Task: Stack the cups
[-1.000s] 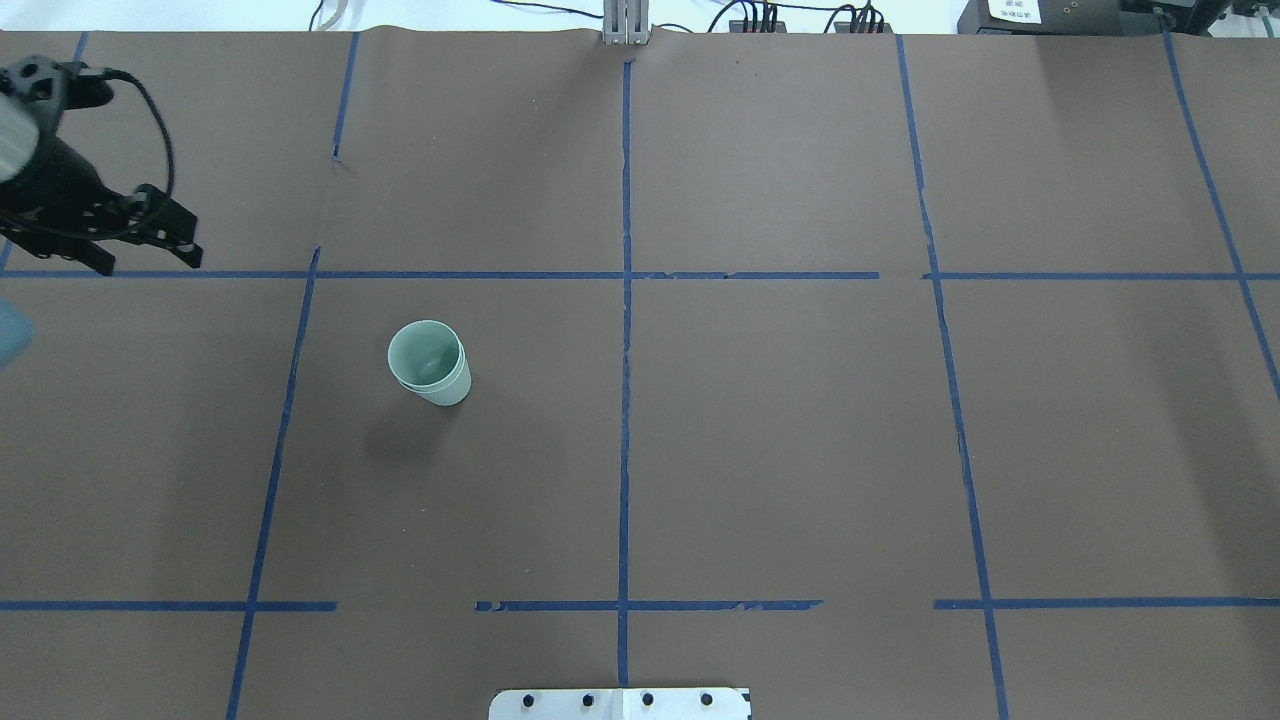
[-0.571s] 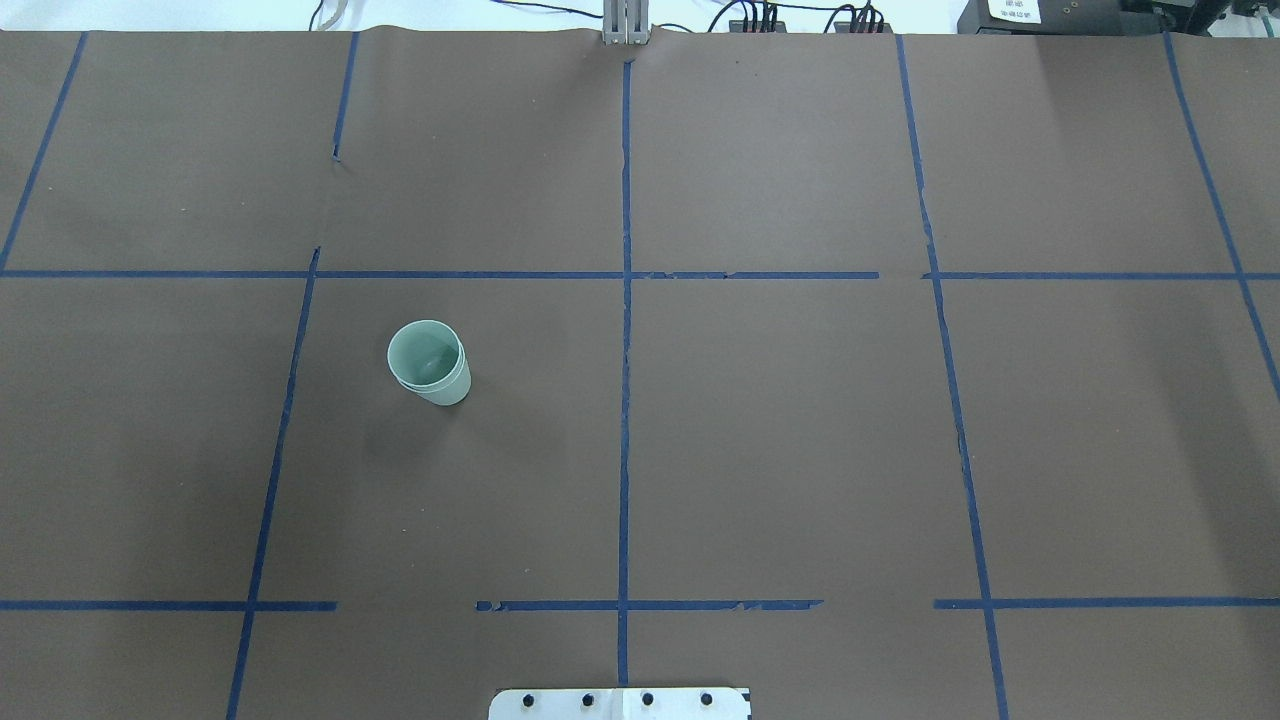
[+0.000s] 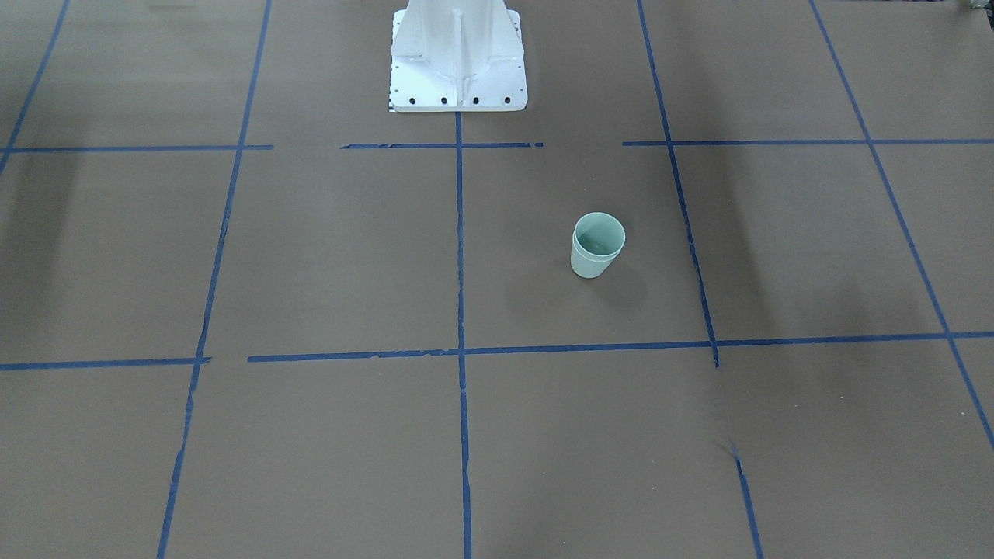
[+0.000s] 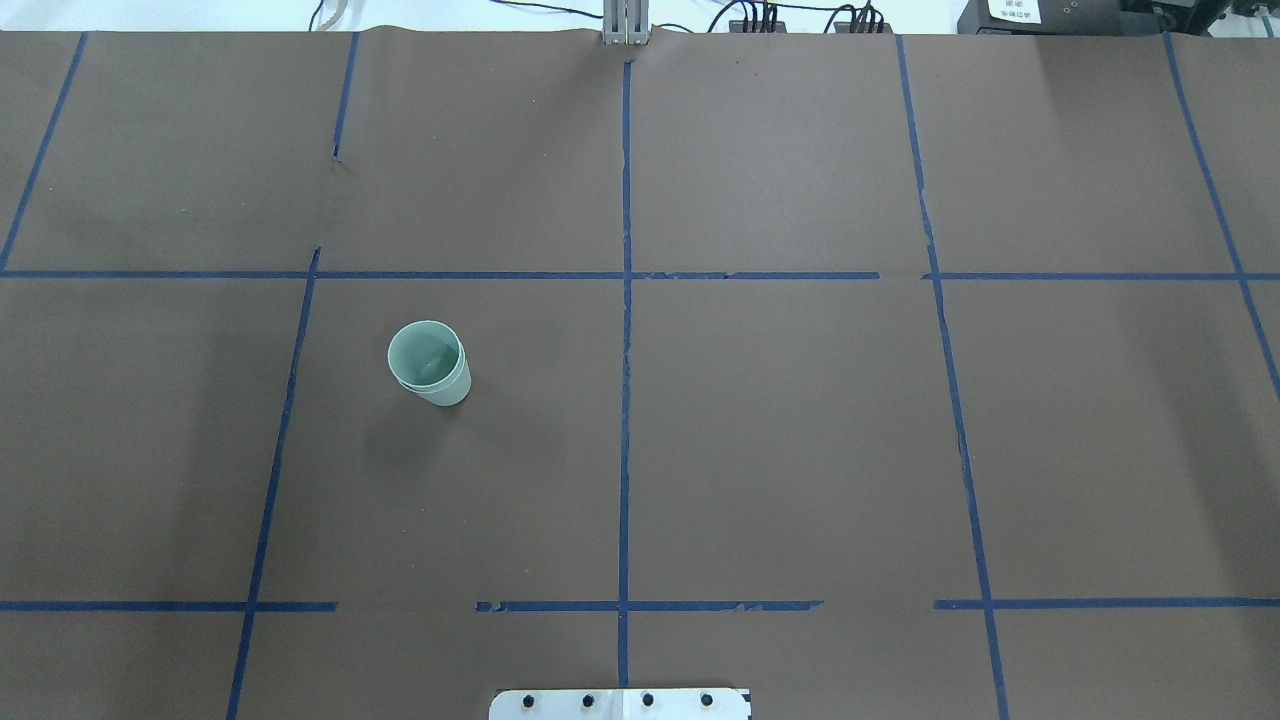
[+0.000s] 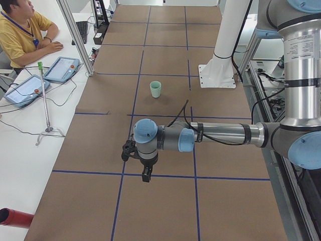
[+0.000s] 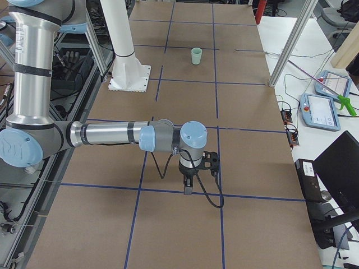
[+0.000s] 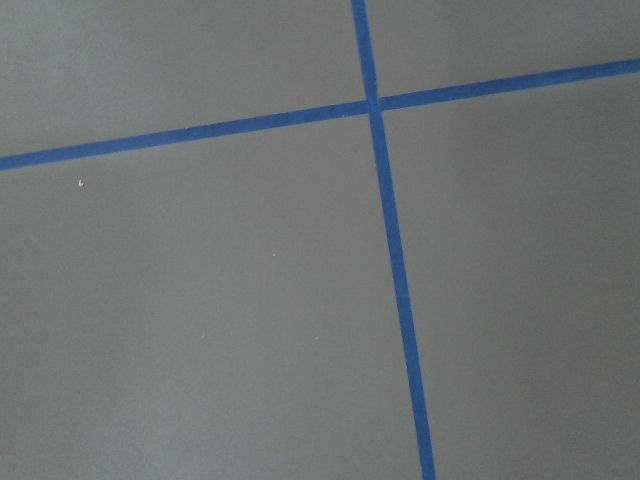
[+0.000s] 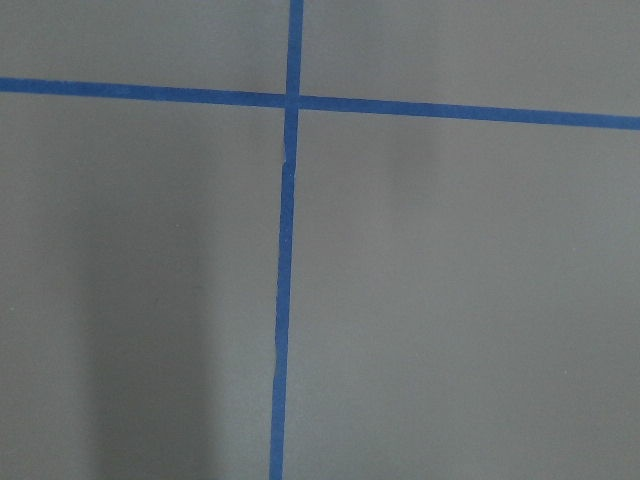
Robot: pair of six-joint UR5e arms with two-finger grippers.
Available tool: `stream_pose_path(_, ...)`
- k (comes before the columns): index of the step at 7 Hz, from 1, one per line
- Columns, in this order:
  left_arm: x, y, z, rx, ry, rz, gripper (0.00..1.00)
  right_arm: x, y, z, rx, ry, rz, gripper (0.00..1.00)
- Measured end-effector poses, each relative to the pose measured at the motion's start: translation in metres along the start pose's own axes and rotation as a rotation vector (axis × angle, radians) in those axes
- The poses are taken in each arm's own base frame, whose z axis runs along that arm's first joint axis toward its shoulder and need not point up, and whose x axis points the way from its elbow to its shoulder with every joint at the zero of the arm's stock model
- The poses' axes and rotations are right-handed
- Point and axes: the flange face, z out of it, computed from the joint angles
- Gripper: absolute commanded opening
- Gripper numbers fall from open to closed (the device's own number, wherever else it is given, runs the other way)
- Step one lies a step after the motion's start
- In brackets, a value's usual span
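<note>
The two pale mint-green cups (image 4: pixel 430 362) stand upright as one stack, one nested inside the other, on the brown table left of centre. The stack also shows in the front view (image 3: pixel 598 245), the left view (image 5: pixel 156 89) and the right view (image 6: pixel 196 56). My left gripper (image 5: pixel 145 173) shows only in the left view, far from the cups near the table's end, pointing down; I cannot tell whether it is open. My right gripper (image 6: pixel 188 188) shows only in the right view, far from the cups; I cannot tell its state either. Both wrist views show only bare table.
Blue tape lines (image 4: pixel 625 300) divide the brown table into squares. The white robot base plate (image 3: pixel 458 54) sits at the robot's edge. An operator (image 5: pixel 20 30) sits beside teach pendants (image 5: pixel 60 68) along one side in the left view. A metal post (image 5: pixel 75 35) stands there.
One second ago my left gripper was at the overhead view's far left edge. It has moved out of that view. The cup stack has not moved.
</note>
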Motion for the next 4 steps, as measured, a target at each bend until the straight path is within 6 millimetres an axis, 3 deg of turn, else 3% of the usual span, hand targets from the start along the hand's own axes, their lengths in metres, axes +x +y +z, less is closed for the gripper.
stream_pose_path(4, -0.0039, 0.0031, 0.0035, -0.005, 0.004, -0.014, 1.00, 0.0001, 0.0000, -0.0001, 0.000, 0.000, 0.000, 1.00)
